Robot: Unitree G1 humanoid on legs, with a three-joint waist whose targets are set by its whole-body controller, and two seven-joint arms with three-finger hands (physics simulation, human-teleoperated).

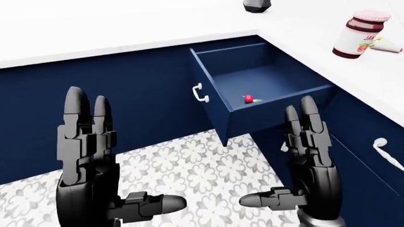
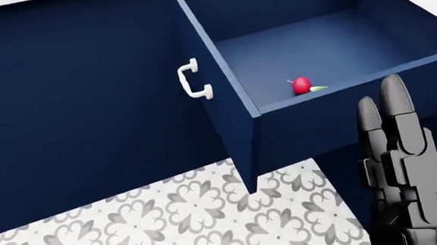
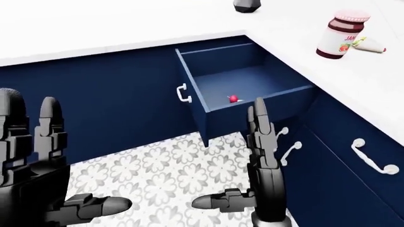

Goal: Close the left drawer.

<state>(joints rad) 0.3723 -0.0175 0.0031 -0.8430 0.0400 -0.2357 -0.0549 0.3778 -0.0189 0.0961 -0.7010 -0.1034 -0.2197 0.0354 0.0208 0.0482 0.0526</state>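
Note:
The left drawer [image 1: 259,78] stands pulled out from the navy cabinets under the counter corner, at upper centre of the left-eye view. Its front panel faces the view's left and carries a white handle [image 1: 200,93]. A small red radish [image 1: 248,99] lies inside, seen closer in the head view [image 2: 301,85]. My left hand [image 1: 120,156] is open, fingers up, at lower left, well apart from the drawer. My right hand [image 1: 287,156] is open, fingers up, just below the drawer's near side wall; I cannot tell whether it touches.
A white counter [image 1: 94,28] runs along the top and down the right. A jam jar [image 1: 360,34], a pale cone-shaped item [image 1: 386,46] and a dark object [image 1: 257,4] stand on it. Closed drawers with white handles [image 3: 372,158] are at right. Patterned floor tiles [image 1: 189,165] lie below.

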